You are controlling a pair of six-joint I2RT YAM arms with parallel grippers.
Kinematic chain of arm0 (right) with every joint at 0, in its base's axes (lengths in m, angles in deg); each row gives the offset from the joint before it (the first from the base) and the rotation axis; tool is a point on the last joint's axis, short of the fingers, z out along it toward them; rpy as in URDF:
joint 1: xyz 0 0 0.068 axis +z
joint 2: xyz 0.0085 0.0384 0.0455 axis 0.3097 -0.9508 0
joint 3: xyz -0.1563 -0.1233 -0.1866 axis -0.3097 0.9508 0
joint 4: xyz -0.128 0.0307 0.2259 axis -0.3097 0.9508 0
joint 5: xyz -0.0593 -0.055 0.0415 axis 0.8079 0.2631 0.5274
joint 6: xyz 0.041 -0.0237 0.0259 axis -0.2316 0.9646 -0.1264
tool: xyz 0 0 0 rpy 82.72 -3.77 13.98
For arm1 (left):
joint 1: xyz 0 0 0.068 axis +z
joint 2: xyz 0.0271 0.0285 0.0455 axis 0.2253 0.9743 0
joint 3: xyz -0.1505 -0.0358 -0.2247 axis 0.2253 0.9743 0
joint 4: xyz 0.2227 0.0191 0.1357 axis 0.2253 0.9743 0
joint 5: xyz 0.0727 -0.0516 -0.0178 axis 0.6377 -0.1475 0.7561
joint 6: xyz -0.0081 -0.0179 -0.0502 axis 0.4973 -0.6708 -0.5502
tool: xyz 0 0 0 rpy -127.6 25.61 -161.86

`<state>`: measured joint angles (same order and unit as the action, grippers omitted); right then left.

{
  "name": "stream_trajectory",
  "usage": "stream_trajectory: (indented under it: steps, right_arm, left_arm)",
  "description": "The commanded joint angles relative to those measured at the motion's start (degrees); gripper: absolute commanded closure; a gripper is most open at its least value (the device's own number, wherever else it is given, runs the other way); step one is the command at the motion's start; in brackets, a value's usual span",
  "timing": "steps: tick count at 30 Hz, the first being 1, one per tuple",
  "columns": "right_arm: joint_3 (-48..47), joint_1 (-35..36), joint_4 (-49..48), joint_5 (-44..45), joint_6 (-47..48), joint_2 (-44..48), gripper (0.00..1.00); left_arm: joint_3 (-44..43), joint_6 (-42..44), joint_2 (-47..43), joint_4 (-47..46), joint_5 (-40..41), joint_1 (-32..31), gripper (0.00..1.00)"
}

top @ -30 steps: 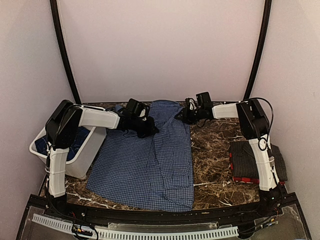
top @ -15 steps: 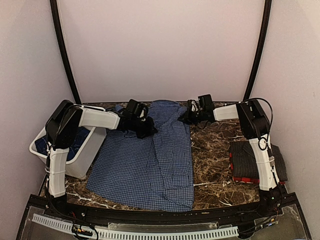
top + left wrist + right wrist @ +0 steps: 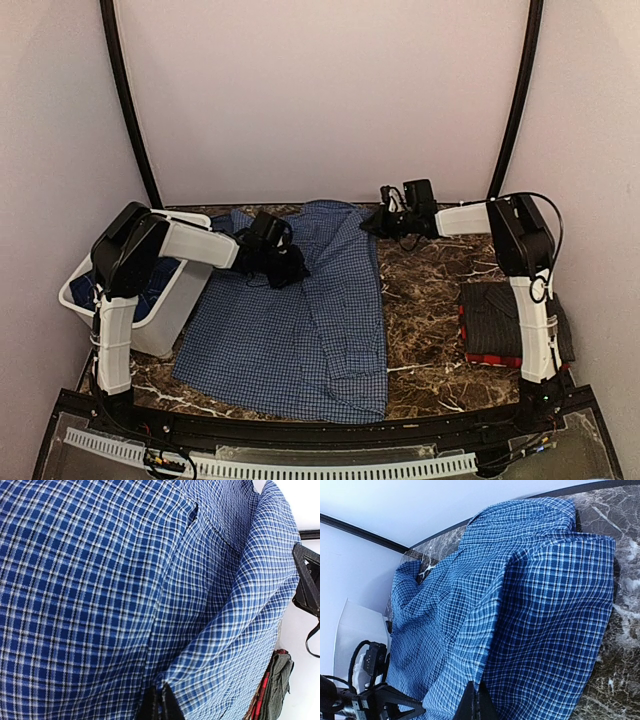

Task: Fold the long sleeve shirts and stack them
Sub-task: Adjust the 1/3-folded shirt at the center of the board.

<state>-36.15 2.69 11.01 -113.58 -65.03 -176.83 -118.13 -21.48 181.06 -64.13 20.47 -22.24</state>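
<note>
A blue-and-white check shirt (image 3: 300, 325) lies spread on the marble table, collar end toward the back wall. My left gripper (image 3: 287, 265) is shut on a fold of it near the upper left; in the left wrist view the closed fingertips (image 3: 160, 706) pinch the check cloth (image 3: 100, 580). My right gripper (image 3: 378, 222) is shut on the shirt's upper right edge; its fingertips (image 3: 475, 703) pinch a cloth fold (image 3: 545, 605). A folded black pinstripe shirt (image 3: 497, 312) lies on a red-and-black plaid one (image 3: 488, 357) at the right.
A white plastic bin (image 3: 160, 325) with blue cloth inside stands at the left, against the shirt's left side. Bare marble (image 3: 425, 300) lies between the shirt and the folded stack. The back wall is close behind both grippers.
My right gripper has moved right and toward the back wall with the shirt's edge. My left gripper has shifted slightly left. The shirt's top is about as wide as before.
</note>
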Motion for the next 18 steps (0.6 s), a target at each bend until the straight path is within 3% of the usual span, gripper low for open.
stream_trajectory:
  steps: [1, 4, 7, 9, 13, 18]
  right_arm:
    - [-3.1, -0.5, -0.5, -0.1, 1.2, -1.3, 1.0]
    - [-5.1, -0.5, 1.8, -0.7, 2.1, -3.1, 0.97]
    - [-5.7, -0.5, 4.3, 0.3, 3.5, -2.9, 0.75]
    - [-5.7, -0.5, 6.4, 3.0, 4.9, -1.8, 0.65]
    - [-5.6, -0.5, 11.4, 9.2, 7.4, 1.4, 0.63]
    - [-4.0, 0.7, 12.7, 9.8, 7.8, 4.7, 0.63]
  left_arm:
    - [1.6, -0.2, -2.8, -1.1, 1.6, -0.2, 0.93]
    - [1.9, 0.6, -3.4, -1.8, 1.9, -0.2, 0.86]
    - [2.0, 1.6, -4.6, -1.2, 3.3, -0.1, 0.72]
    - [1.9, 2.3, -5.3, -0.3, 4.8, 0.1, 0.68]
    - [1.7, 3.9, -7.2, 1.3, 6.9, 0.6, 0.68]
    - [0.3, 7.0, -8.3, 2.1, 7.7, 0.5, 0.75]
